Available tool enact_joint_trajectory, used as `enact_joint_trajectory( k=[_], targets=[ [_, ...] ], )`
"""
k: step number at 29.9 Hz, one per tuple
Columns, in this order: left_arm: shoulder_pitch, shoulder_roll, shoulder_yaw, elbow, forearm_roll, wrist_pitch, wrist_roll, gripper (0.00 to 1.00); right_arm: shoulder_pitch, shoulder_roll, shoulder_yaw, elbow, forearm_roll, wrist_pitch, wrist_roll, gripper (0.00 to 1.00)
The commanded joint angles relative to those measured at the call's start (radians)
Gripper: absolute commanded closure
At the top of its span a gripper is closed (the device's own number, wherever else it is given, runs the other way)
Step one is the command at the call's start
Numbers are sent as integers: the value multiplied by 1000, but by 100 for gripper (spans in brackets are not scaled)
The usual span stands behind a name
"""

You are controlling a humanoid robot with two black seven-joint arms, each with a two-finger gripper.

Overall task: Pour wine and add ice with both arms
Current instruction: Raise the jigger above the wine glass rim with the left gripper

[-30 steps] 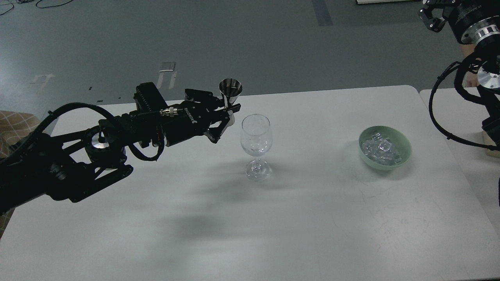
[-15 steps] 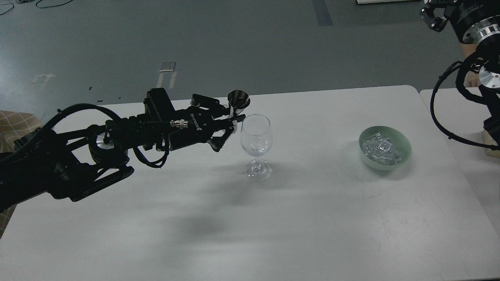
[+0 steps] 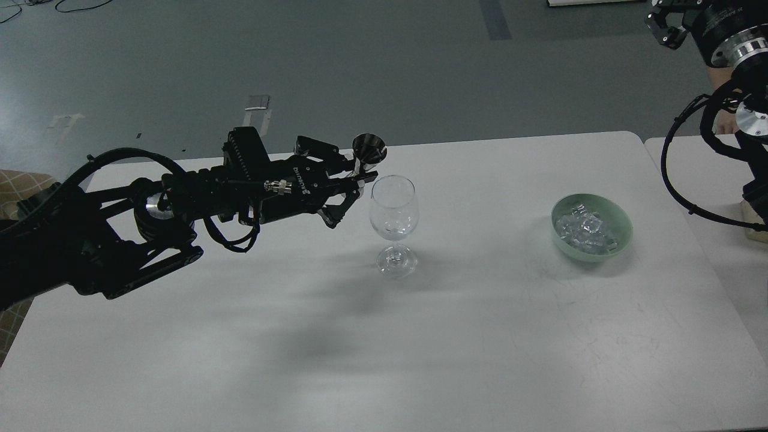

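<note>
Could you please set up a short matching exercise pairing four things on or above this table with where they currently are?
Things:
1. metal measuring cup
2. ice
3. wine glass
4. right gripper

Places:
A. heaped in the green bowl
B. top right corner of the view, far above the table
C. upright at mid-table
D. held in the left gripper

Pairs: 1-D, 2-A, 3-C, 4-B

Counted on the white table (image 3: pixel 420 336):
- One clear stemmed wine glass (image 3: pixel 393 223), near centre.
- One pale green bowl (image 3: pixel 591 227), at 3 o'clock from the glass.
- One heap of ice (image 3: pixel 584 233) in the bowl; cubes too many and too small to count.
- One small metal measuring cup (image 3: pixel 368 149), at 11 o'clock from the glass.
- Two black arms: left arm (image 3: pixel 180 210), right arm (image 3: pixel 729 72).
</note>
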Motion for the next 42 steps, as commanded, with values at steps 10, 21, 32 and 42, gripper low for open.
enact_joint_trajectory(
  k=[10,21,32,42],
  targets=[
    [-22,2,5,5,37,0,-2,87,-1,2,0,-1,0,0,1,0],
    [-31,6,8,8,42,-2,-2,87,4,0,0,-1,0,0,0,0],
    [-80,5,51,12,54,-6,1,87,4,0,0,0,0,0,1,0],
    [-99,-1,53,14,80,-9,2,87,1,0,0,-1,0,0,1,0]
  ],
)
